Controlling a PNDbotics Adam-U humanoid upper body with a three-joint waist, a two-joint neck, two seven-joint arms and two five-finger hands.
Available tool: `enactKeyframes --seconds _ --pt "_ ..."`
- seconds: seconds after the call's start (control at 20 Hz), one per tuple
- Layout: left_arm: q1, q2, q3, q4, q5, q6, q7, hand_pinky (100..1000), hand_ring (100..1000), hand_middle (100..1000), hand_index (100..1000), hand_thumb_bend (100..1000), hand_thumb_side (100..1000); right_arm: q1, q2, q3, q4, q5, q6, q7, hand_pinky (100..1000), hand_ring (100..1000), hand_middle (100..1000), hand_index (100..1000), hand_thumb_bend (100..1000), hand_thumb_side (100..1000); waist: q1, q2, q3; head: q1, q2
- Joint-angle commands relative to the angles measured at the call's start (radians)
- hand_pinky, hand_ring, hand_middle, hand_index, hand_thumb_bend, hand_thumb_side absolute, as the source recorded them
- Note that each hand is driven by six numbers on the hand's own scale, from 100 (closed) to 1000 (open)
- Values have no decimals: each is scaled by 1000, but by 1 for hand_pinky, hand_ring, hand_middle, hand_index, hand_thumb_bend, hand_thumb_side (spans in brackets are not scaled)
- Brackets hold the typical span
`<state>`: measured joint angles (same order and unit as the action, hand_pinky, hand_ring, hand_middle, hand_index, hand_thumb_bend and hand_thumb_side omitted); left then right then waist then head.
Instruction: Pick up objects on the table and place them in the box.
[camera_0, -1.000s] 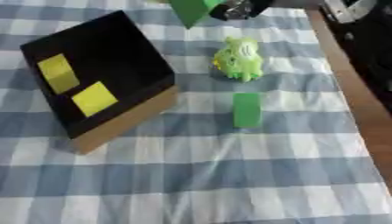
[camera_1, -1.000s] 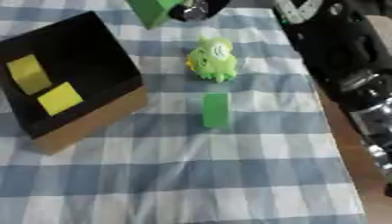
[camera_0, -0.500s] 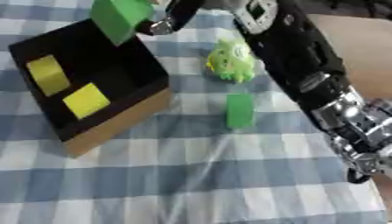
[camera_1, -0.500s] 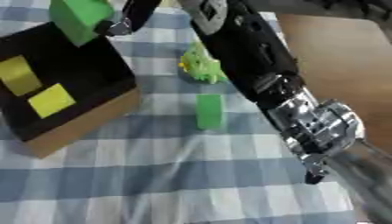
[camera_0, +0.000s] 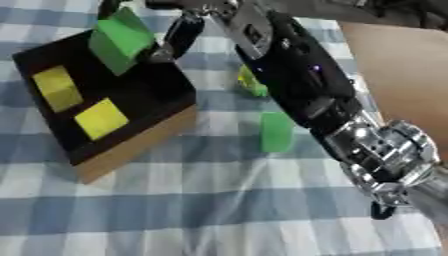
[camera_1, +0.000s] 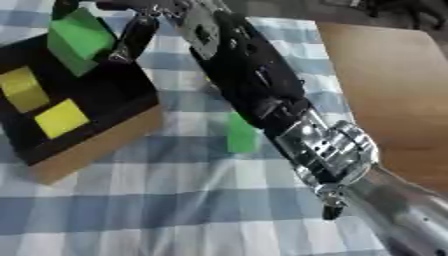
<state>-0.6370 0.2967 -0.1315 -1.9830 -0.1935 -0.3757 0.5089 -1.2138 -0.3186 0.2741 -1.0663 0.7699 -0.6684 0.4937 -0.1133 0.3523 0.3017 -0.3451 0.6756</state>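
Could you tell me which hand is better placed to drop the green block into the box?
The right hand. It already holds the green block above the black box, which holds two yellow blocks. The left hand shows in neither view.

Table (camera_0: 175, 210): lying under a blue-and-white checked cloth (camera_0: 219, 200), bare wood showing at the right edge.
Box (camera_0: 131, 145): sitting on the cloth, below the fingers (camera_0: 179, 35).
Green block (camera_0: 276, 131): standing on the cloth, right of the box, well below the fingers.
Yellow-green toy (camera_0: 252, 84): resting beyond the block, mostly hidden.
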Motion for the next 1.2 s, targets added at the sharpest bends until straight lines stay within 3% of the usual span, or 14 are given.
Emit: enactKeyframes --seconds 0.05,0.3,0.5,0.6,0.8,0.9,1.2 --pt "-12 9 -2 -17 4 0 -4 758 865 748 810 613 587 -18 -9 -9 -10 40 -86 71 967 981 870 979 339 239 -5 -7 -2 2 -7" --pt "-9 11 -1 -17 4 1 -4 758 866 748 811 612 587 -18 -13 -23 -26 68 -109 62 976 986 879 985 370 246 -5 -7 -5 6 -5" --pt "-6 13 -2 -17 4 4 -5 758 866 749 811 612 587 -18 -18 -30 -40 38 -102 51 968 972 862 975 366 154 -5 -8 -10 10 -4" --pt "-1 17 -1 -17 3 6 -4 758 869 750 811 609 589 -17 -37 -33 -61 8 -87 38 949 951 848 963 321 101 -5 -11 -17 24 0" --pt "17 31 5 -17 -5 16 4 757 872 752 811 605 592 3 -131 -22 -135 -94 -52 17 929 933 824 949 242 100 -9 -20 -39 65 11" --pt "28 39 9 -17 -10 22 9 757 873 753 811 604 593 23 -193 -16 -183 -167 -30 22 926 932 821 945 249 100 -10 -24 -50 85 16" --pt "60 60 21 -17 -28 40 28 756 878 756 811 601 596 175 -414 -10 -389 -328 42 29 923 935 824 945 268 100 -7 -33 -86 128 28"
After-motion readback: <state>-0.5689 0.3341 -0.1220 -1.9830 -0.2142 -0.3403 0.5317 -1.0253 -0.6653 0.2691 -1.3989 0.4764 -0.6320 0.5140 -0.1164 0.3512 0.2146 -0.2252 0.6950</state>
